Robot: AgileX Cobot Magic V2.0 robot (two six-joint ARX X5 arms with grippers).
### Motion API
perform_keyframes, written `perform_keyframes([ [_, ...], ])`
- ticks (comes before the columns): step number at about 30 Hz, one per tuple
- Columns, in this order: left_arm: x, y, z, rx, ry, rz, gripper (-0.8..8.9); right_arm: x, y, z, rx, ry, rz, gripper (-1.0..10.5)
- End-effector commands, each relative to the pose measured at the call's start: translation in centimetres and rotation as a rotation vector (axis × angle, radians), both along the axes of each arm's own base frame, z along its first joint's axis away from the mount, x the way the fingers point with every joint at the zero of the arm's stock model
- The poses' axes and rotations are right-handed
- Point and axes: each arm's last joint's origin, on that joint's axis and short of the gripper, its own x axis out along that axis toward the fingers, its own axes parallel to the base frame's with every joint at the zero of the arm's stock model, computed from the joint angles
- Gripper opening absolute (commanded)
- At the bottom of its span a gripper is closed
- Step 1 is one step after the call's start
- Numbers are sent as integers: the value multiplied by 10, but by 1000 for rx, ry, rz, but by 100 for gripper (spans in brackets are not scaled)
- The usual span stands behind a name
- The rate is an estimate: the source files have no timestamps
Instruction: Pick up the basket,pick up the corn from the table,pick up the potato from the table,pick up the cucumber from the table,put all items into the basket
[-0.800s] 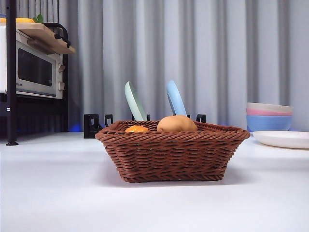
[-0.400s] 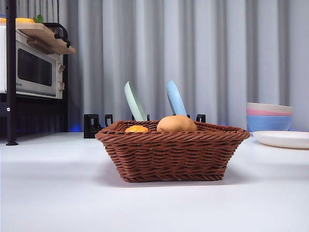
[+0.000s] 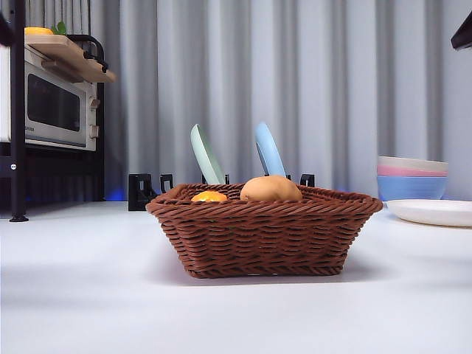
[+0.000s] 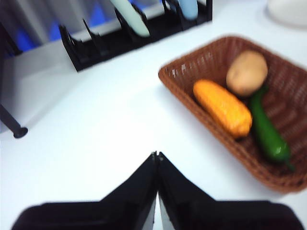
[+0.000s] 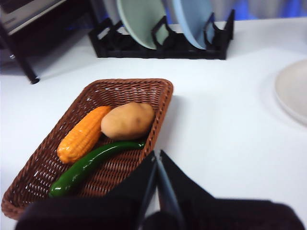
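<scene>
The brown wicker basket (image 3: 264, 230) stands on the white table (image 3: 88, 295) and holds the orange corn (image 5: 82, 133), the tan potato (image 5: 127, 120) and the green cucumber (image 5: 91, 165). In the front view only the potato (image 3: 270, 189) and the tip of the corn (image 3: 209, 197) show above the rim. In the left wrist view the corn (image 4: 222, 108), potato (image 4: 246, 73) and cucumber (image 4: 267, 134) lie in the basket (image 4: 192, 76). My left gripper (image 4: 157, 163) is shut and empty, above the table beside the basket. My right gripper (image 5: 157, 165) is shut and empty, above the table to the right of the basket.
A black dish rack (image 3: 147, 190) with a green plate (image 3: 206, 153) and a blue plate (image 3: 268, 149) stands behind the basket. A microwave (image 3: 51, 107) on a black stand is at the left. Stacked bowls (image 3: 411, 177) and a white plate (image 3: 431, 212) are at the right.
Black arm tips now show at both top corners of the front view. The basket and vegetables have not moved.
</scene>
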Motion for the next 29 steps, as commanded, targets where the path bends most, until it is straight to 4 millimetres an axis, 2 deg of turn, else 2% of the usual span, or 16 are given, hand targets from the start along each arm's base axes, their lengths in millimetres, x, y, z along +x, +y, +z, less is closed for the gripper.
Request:
perform_keyframes([
  [1,0,0,1,-15,-4,9,-3,1,0,-1,42,17,-18,2],
  [14,1,-1,-1,-9,6,3,-3,1,0,-1,42,18,-19,2],
  [20,-8,22,5,-94,-70,54,-3,1,0,-1,41,19,-19,2],
  [23,-9,35,-4,-156,-122,108,-3,1,0,-1,41,18,-19,2],
  [29,-11,55,-51,-233,-194,159,-3,1,0,-1,41,19,-19,2],
])
